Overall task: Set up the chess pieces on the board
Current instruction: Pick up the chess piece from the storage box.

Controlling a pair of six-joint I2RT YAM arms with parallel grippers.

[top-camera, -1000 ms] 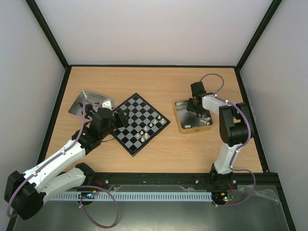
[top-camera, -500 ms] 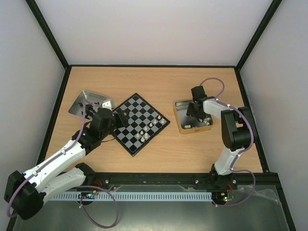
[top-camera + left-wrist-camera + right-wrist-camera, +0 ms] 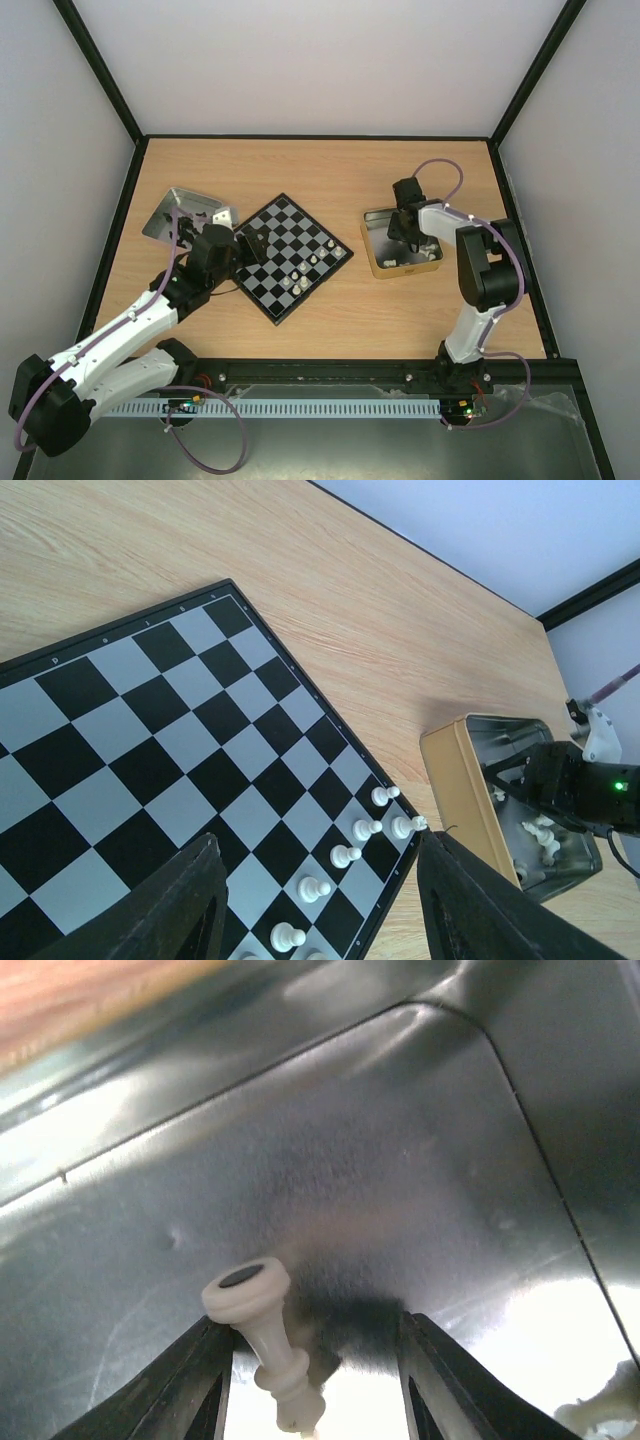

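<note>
The board [image 3: 285, 235] [image 3: 150, 740] lies turned like a diamond at table centre. Several white chess pieces [image 3: 306, 272] [image 3: 345, 856] stand along its near-right edge. My left gripper [image 3: 254, 245] [image 3: 318, 845] hovers open over the board's left part, with nothing between its fingers. My right gripper [image 3: 406, 226] [image 3: 312, 1325] reaches down into the gold-sided tin [image 3: 386, 269] [image 3: 455, 780]. It is open around a cream piece [image 3: 265, 1345] that lies tipped against the left finger [image 3: 200, 1380]. More pieces [image 3: 540, 835] lie in the tin.
A shallow metal tray [image 3: 172, 208] sits left of the board, close to my left arm. Another cream piece [image 3: 600, 1410] lies at the lower right of the tin floor. Black frame rails edge the table.
My right gripper has shifted a little left inside the tin. The left arm and the pieces on the board have not moved.
</note>
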